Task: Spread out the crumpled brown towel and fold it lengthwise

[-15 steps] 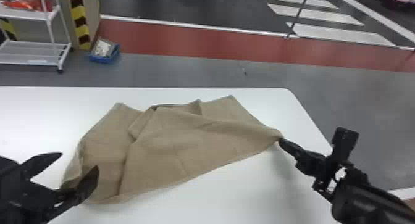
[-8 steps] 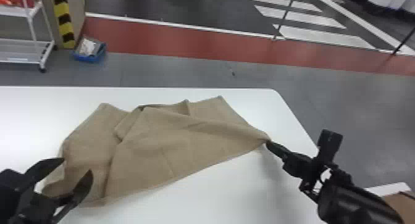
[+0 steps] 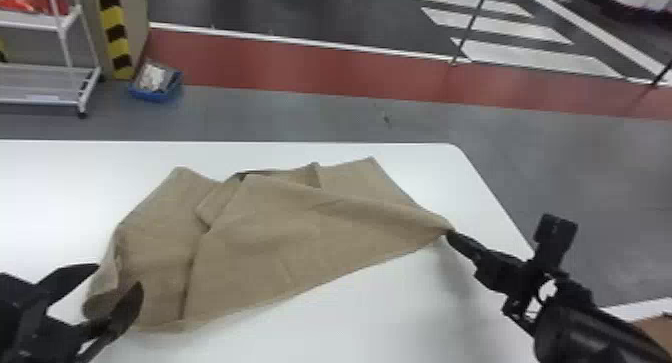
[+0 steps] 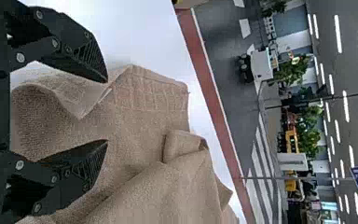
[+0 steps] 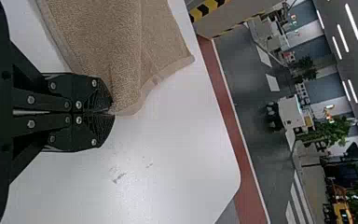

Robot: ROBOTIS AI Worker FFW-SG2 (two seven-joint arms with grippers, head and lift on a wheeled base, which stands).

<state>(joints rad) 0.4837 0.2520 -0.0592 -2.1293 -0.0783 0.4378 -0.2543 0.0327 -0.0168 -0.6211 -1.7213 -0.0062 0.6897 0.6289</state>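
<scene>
Step in hand, by judgement: 1 of 2, spreading; no lengthwise fold visible. Crumpled brown towel of textured cloth (image 3: pixel 260 257) on smooth white table with rounded corner (image 3: pixel 390 317), short of far edge; doubled flap toward far edge, loose curl at left end. Black 2-finger right gripper (image 3: pixel 448 232) pinching towel's right corner, near table's right edge. Black 2-finger left gripper (image 3: pixel 118 277) at towel's near left end, fingers spread, no pinch apparent.

Next, by judgement: close left on 1 layer at the curl, then draw outward against the right-hand hold to open the flap. Risks: 2 layers caught together; slip at the small right pinch.

Surface: small dark scuffs (image 5: pixel 119 178) short of far right corner. Room, past far edge: grey floor (image 3: pixel 300 117), blue bin (image 3: pixel 150 95), white shelf rack (image 3: pixel 40 77), yellow-and-black striped strip (image 3: pixel 118 34); farther out, red floor band (image 3: pixel 300 62), white crosswalk stripes (image 3: pixel 540 59).
</scene>
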